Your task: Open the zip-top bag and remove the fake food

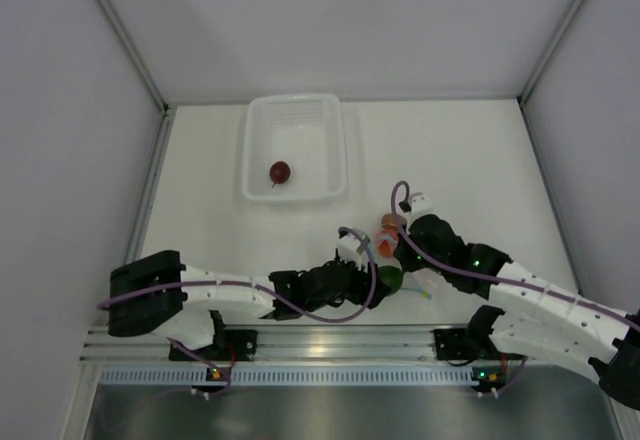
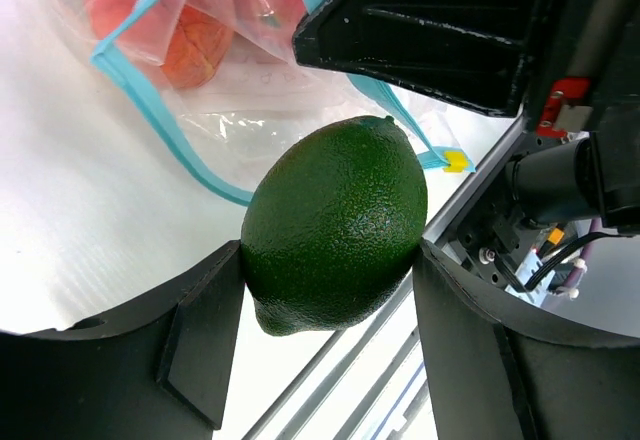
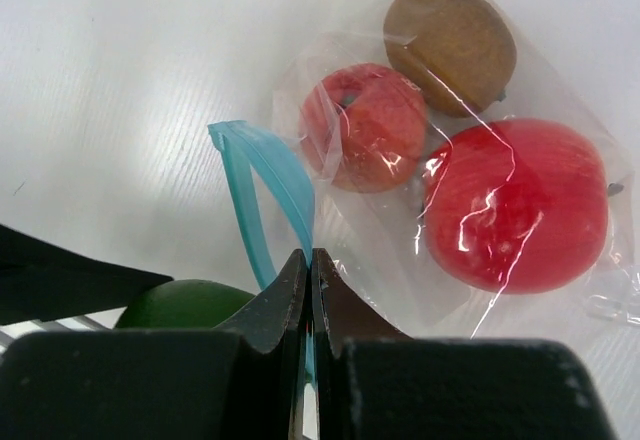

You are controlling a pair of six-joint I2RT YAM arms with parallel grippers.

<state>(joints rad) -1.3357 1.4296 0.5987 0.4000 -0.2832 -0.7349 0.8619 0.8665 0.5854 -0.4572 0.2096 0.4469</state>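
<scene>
Near the tub (image 1: 258, 150), the left gripper (image 2: 330, 290) is clamping the green fruit (image 2: 335, 220) beside the zip-top bag (image 3: 375, 255); the right gripper's (image 3: 308, 278) closed jaws are pinching its teal strip (image 3: 272, 175). Overhead, arms (image 1: 450, 252) are partly masking the bag.

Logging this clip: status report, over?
Left gripper shut on green fruit. Right gripper pinching zip-top bag by its blue strip. Three fruits inside; maroon fruit in tub. Nothing blocking.

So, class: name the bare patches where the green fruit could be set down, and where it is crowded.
Free: the table left of the tub; the table between tub and right wall; the tub floor around the maroon fruit. Crowded: around the zip-top bag, where the left gripper, holding the green fruit, meets the right gripper.
</scene>
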